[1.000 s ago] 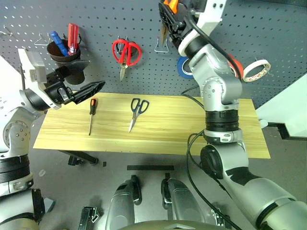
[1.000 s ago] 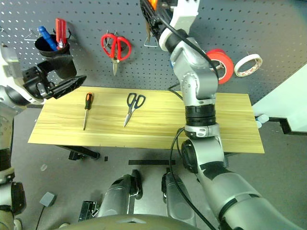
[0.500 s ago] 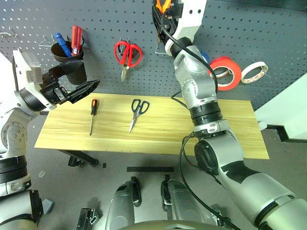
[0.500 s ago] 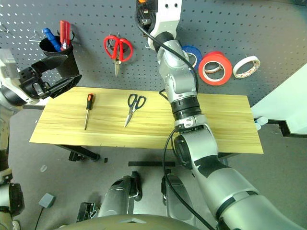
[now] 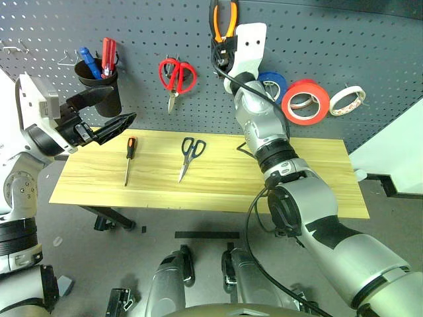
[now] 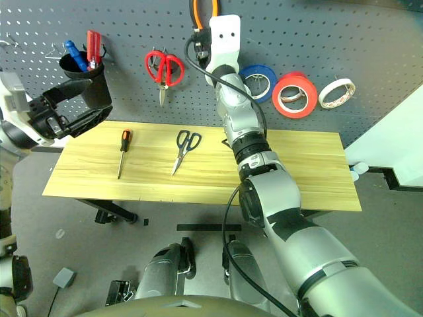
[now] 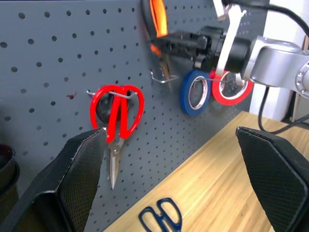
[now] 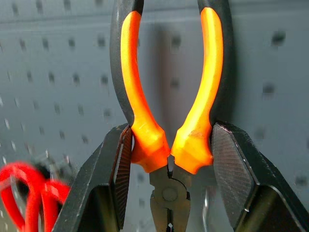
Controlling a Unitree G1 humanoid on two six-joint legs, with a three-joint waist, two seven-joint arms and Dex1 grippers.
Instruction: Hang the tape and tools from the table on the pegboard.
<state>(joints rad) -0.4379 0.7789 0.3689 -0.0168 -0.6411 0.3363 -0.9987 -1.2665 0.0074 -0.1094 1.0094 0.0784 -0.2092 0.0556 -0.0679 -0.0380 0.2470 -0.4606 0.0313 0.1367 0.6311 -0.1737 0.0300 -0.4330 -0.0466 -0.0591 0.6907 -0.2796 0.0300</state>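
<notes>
Head view: my right end effector (image 5: 223,49) holds the pliers (image 5: 223,20) up against the pegboard (image 5: 370,59); the tape (image 5: 305,102) hangs there. Scissors (image 5: 189,153) and screwdriver (image 5: 127,157) lie on the surface (image 5: 218,185).

Left wrist: left end effector (image 7: 174,179) wide, empty.

Right wrist: fingers (image 8: 113,181) clamp the pliers' orange handles.
</notes>
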